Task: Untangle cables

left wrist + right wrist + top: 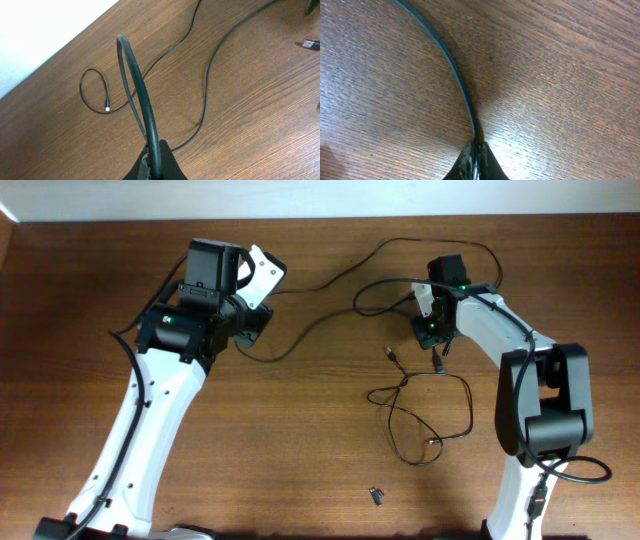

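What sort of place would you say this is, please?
Probably a robotics lab or test bench: a wooden table, two white robot arms at it, and thin black cables strewn across for handling.

This looks like a robotics lab or test room, not a home. A desk [300, 480] of dark brown wood fills nearly the whole frame, with only a pale strip [320, 195] of wall or floor along the top edge. A white-and-black robot arm [150, 410] reaches in at the left of the frame and a second arm [488, 320] at the right, small green lights [168, 319] glowing on them. Thin black cables [142, 100] trail across the wood.
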{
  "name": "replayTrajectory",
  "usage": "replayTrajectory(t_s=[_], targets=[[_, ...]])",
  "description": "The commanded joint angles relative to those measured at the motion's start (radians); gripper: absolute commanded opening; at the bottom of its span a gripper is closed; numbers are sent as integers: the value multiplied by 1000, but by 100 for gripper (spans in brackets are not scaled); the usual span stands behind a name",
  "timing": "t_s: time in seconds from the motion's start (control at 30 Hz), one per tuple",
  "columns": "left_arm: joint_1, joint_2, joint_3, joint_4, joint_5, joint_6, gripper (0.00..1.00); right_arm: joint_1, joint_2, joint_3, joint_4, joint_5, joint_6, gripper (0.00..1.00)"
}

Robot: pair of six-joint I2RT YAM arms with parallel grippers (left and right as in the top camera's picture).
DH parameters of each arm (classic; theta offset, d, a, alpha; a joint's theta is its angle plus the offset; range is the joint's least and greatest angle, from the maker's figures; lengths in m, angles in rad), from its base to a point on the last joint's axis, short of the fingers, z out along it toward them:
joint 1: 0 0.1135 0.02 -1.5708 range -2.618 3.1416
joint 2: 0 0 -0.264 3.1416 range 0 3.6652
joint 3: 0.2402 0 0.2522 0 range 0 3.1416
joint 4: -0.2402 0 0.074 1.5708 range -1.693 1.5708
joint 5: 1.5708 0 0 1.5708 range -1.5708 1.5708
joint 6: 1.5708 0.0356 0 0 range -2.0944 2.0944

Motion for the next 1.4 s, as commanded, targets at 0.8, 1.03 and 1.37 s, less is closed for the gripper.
replayTrajectory(t_s=[0.8, 1.03, 1.37], targets=[[148, 406, 2, -105, -3, 53, 0, -392, 47, -5, 34, 179, 88, 4], [278, 406, 2, -138, -30, 133, 0, -443, 47, -5, 103, 179, 88, 4], [412, 441, 0, -138, 37, 134, 2, -462, 47, -5, 212, 179, 88, 4]])
